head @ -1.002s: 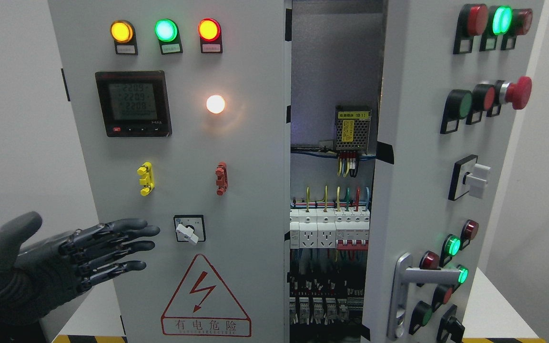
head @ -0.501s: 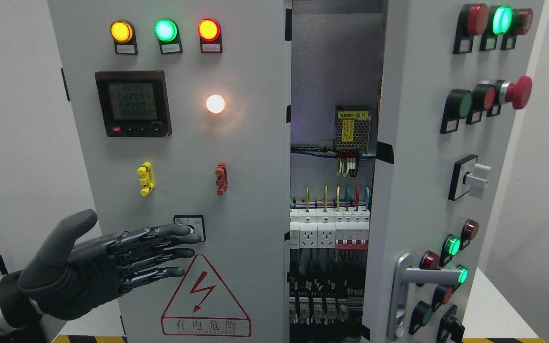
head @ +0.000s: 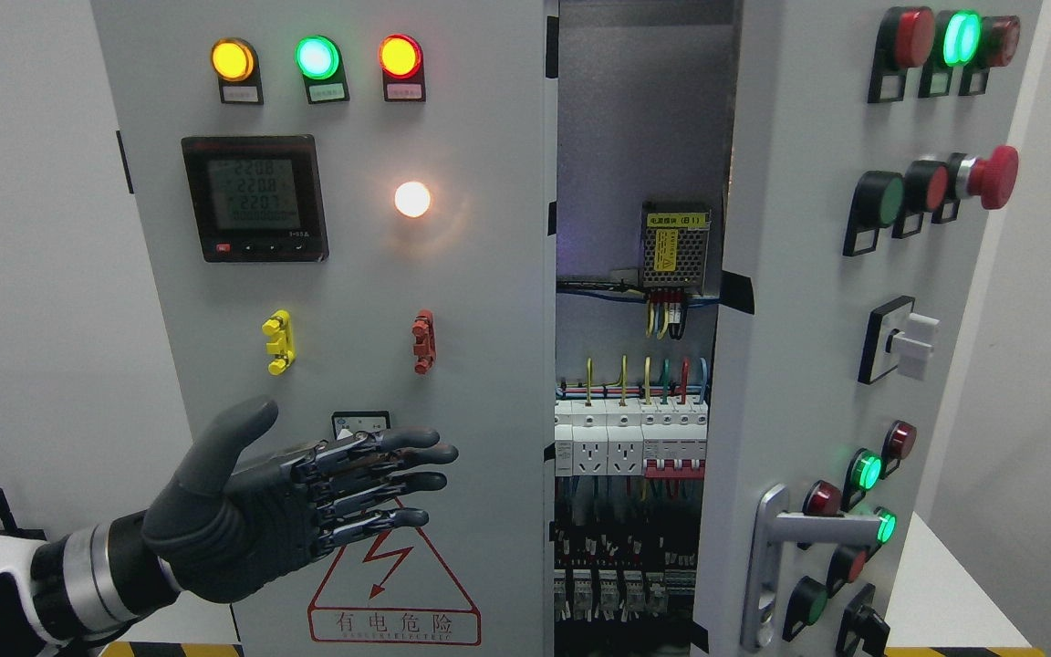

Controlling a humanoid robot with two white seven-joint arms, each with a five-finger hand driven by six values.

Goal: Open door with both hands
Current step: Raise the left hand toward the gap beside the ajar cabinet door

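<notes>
1. Light grey left door [head: 480, 365], light grey right door [head: 808, 319].
2. Amber, green, red lamps [head: 317, 57] at 12 o'clock on left door.
3. Red-outlined warning triangle [head: 395, 593] at 6 o'clock.
4. Dark grey left hand [head: 297, 497], silver wrist band.
5. Red mushroom button [head: 991, 177] on right door.

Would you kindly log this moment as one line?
left hand: open, before left door | right door: ajar | right hand: unseen

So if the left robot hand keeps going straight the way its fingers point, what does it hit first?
Likely nothing at once: the left robot hand points right across the left door. Carrying on, it would reach that door's right edge, then the open gap with the breakers. Depth is unclear.
</notes>
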